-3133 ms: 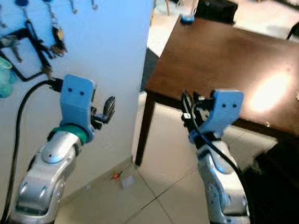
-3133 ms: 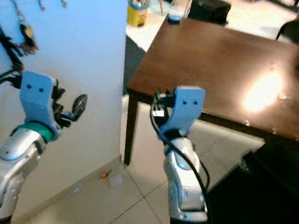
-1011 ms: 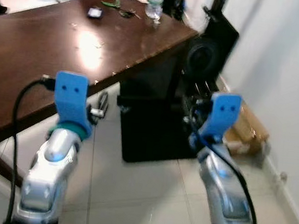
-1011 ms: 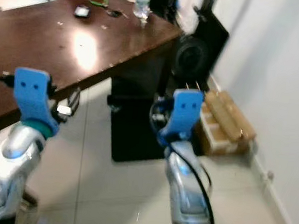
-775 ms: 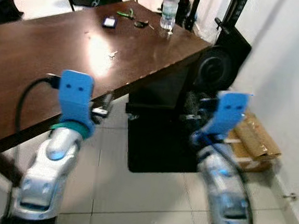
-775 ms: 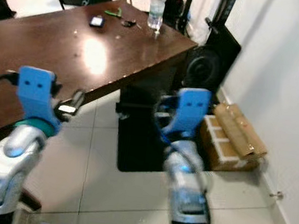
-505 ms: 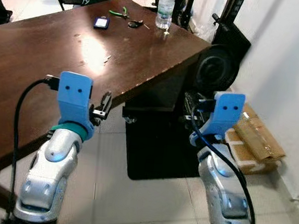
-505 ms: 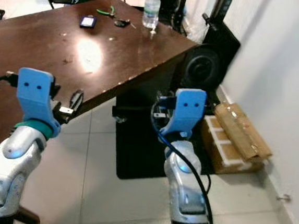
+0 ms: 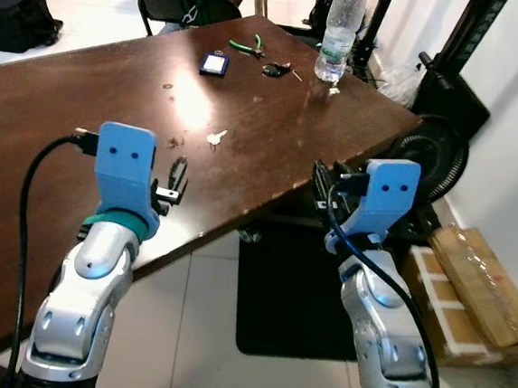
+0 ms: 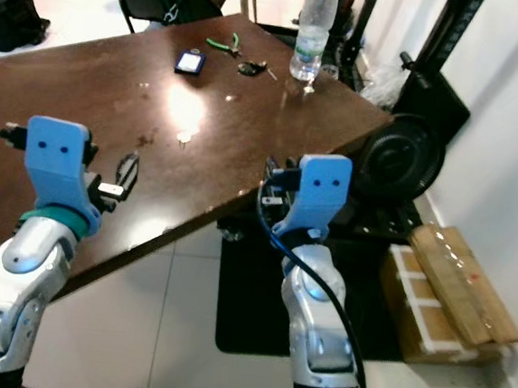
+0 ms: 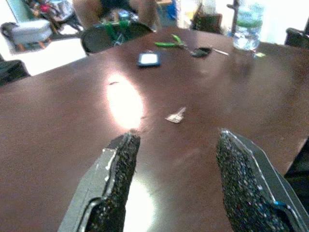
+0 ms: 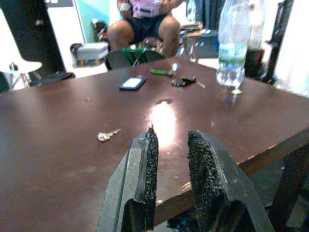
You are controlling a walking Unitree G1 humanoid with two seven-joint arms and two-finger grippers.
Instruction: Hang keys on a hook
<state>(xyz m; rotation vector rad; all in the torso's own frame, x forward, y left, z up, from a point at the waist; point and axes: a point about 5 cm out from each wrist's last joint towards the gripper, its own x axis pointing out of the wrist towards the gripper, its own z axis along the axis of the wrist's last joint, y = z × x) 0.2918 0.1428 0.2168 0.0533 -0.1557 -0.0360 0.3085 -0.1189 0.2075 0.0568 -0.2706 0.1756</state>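
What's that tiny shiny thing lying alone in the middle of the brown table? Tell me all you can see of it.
It looks like a small silver key, metal by its shine, lying flat on the dark brown table beside a bright glare of light. A wider head and a thin blade can be made out in the left wrist view. Nothing touches it but the tabletop; it lies apart from the other items at the far end. Both grippers are short of it.

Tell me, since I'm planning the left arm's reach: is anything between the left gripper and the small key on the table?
Nothing visible. The left gripper hangs open above bare brown table, and the key lies alone ahead of its fingers.
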